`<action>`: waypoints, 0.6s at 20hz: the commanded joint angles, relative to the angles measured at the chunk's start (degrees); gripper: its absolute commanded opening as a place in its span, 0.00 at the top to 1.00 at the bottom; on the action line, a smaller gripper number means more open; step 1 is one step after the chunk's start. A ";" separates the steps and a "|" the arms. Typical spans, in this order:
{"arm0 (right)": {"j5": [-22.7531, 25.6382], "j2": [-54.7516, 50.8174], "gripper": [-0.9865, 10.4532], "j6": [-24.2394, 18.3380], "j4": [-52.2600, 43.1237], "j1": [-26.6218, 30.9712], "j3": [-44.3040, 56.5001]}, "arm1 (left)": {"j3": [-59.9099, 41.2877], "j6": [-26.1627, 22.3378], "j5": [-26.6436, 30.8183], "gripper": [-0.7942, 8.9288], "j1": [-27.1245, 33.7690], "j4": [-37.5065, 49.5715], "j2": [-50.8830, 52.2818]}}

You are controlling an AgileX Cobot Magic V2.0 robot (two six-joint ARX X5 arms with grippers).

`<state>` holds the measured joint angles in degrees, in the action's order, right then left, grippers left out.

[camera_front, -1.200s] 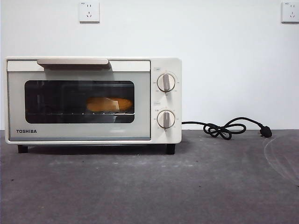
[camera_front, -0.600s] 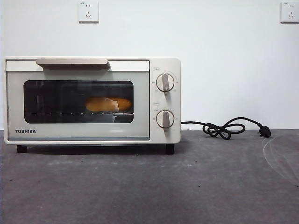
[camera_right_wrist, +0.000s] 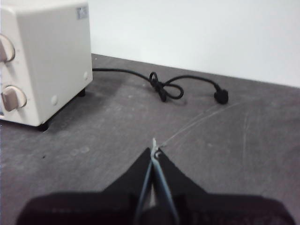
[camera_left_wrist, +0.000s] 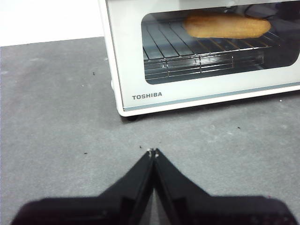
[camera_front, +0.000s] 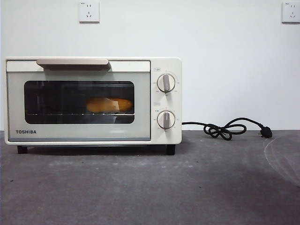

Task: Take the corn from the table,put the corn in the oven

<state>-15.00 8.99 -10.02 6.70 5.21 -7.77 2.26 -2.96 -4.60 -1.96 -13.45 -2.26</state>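
The cream-white TOSHIBA oven (camera_front: 93, 101) stands on the dark grey table (camera_front: 150, 187) with its glass door closed. Behind the glass the yellow-orange corn (camera_front: 108, 105) lies on the wire rack; the left wrist view shows the corn (camera_left_wrist: 227, 26) too. My left gripper (camera_left_wrist: 153, 152) is shut and empty above the table, some way in front of the oven's (camera_left_wrist: 197, 51) left corner. My right gripper (camera_right_wrist: 154, 151) is shut and empty over the table to the right of the oven (camera_right_wrist: 42, 56). Neither arm shows in the front view.
The oven's black cord (camera_front: 227, 129), knotted in a loop and ending in a plug, lies on the table to the right of the oven near the wall; the cord (camera_right_wrist: 166, 86) also shows ahead of the right gripper. Two wall sockets (camera_front: 89, 11) sit high on the white wall.
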 commanded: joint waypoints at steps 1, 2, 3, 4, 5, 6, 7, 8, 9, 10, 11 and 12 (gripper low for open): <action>-0.02 -3.54 0.92 1.68 3.41 0.07 2.64 | -0.46 0.37 0.13 0.92 -0.13 0.42 0.00; 0.02 -5.03 0.92 2.51 5.68 0.07 3.56 | -0.46 0.37 0.13 0.92 -0.13 0.42 0.00; 0.02 -6.67 0.92 3.02 8.26 0.07 4.59 | -0.46 0.37 0.13 0.92 -0.13 0.42 0.00; 0.15 -7.76 0.92 4.11 9.16 0.00 4.98 | -0.46 0.37 0.13 0.92 -0.13 0.42 0.00; 0.15 -8.63 0.92 4.79 9.25 -0.13 4.94 | -0.46 0.35 0.15 0.92 -0.13 0.39 -0.02; 0.68 -8.55 0.92 5.92 9.22 -0.52 4.96 | -0.44 0.37 0.13 0.92 -0.13 0.63 -0.07; 0.66 -8.55 0.92 6.38 9.22 -0.98 4.94 | -0.42 0.37 0.13 0.92 -0.13 0.61 -0.31; 1.03 -8.55 0.92 7.08 9.22 -1.38 4.94 | -0.42 0.37 0.13 0.92 -0.13 0.61 -0.35; 1.14 -8.55 0.92 7.06 9.22 -1.86 4.94 | -0.42 0.37 0.13 0.92 -0.13 0.61 -0.61; 1.36 -8.55 0.92 7.06 9.22 -1.99 4.94 | -0.42 0.37 0.13 0.92 -0.13 0.63 -0.70; 1.79 -8.55 0.92 7.04 9.22 -1.99 4.94 | -0.42 0.37 0.13 0.92 -0.13 0.63 -0.90; 2.19 -8.55 0.92 7.06 9.22 -1.99 4.94 | -0.42 0.37 0.13 0.92 -0.13 0.61 -0.92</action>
<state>-13.04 0.58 -3.73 16.29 3.31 -3.20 2.26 -2.96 -4.60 -1.96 -13.39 -3.16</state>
